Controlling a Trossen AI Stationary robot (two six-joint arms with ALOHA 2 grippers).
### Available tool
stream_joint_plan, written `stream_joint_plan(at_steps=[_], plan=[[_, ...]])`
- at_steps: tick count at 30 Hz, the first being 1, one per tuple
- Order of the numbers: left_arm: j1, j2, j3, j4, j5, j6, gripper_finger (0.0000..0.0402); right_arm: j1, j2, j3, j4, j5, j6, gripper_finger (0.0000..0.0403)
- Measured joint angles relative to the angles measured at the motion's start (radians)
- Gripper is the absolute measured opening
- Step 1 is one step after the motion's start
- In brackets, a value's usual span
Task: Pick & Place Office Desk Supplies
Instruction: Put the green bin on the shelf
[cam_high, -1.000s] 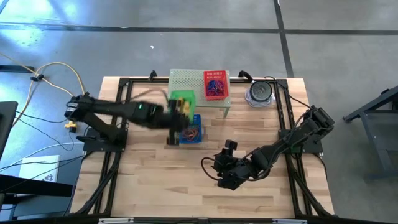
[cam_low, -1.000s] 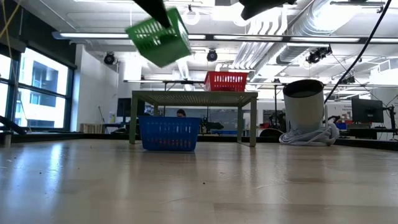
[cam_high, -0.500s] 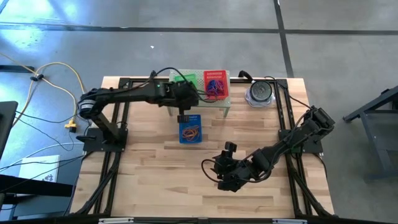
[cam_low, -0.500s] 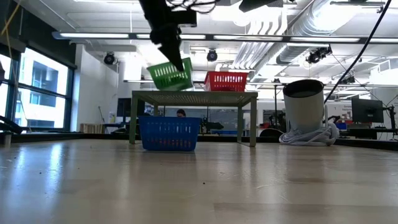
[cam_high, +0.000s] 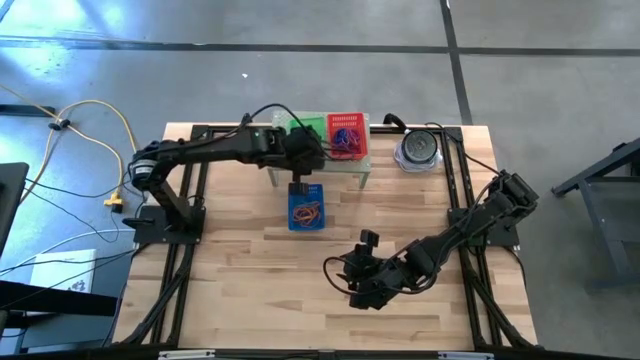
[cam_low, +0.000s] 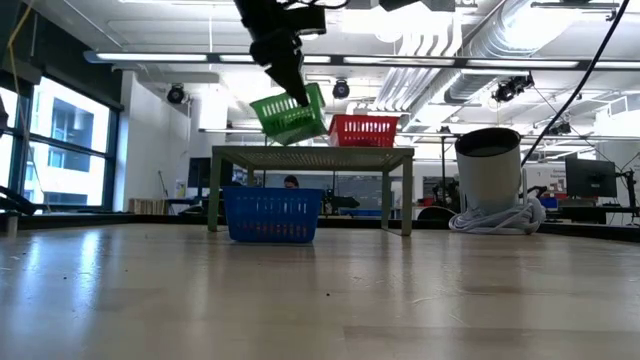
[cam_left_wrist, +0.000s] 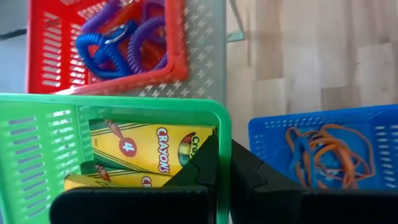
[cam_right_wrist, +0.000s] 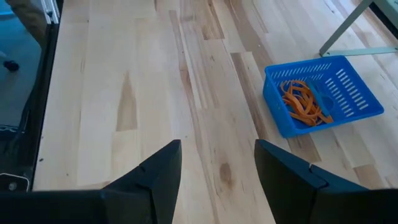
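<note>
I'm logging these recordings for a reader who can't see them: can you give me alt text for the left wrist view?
The left end effector is shut on the rim of a green basket holding yellow crayon boxes, above a pale green perforated shelf. Beside it on the shelf stands a red basket of purple and blue coil loops; a blue basket of orange rubber bands sits on the wooden table.

The wooden worktop (cam_high: 240, 270) carries a pale green perforated shelf (cam_high: 362, 162), a blue basket (cam_high: 306, 206) (orange bands inside) and a round grey object (cam_high: 418, 149); a red basket (cam_high: 345, 133) sits on the shelf.
</note>
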Motion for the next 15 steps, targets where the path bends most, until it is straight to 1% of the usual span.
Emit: stream_joint_plan(at_steps=[7,15], plan=[[0.040,0.023,0.001,-0.002,-0.001,-0.016,0.0015,0.001,0.000,0.000,0.002,-0.004,0.000,0.0192],[0.051,0.050,0.001,0.019,0.011,-0.039,0.0018,0.016,0.000,0.000,-0.002,-0.003,-0.017,0.0192]])
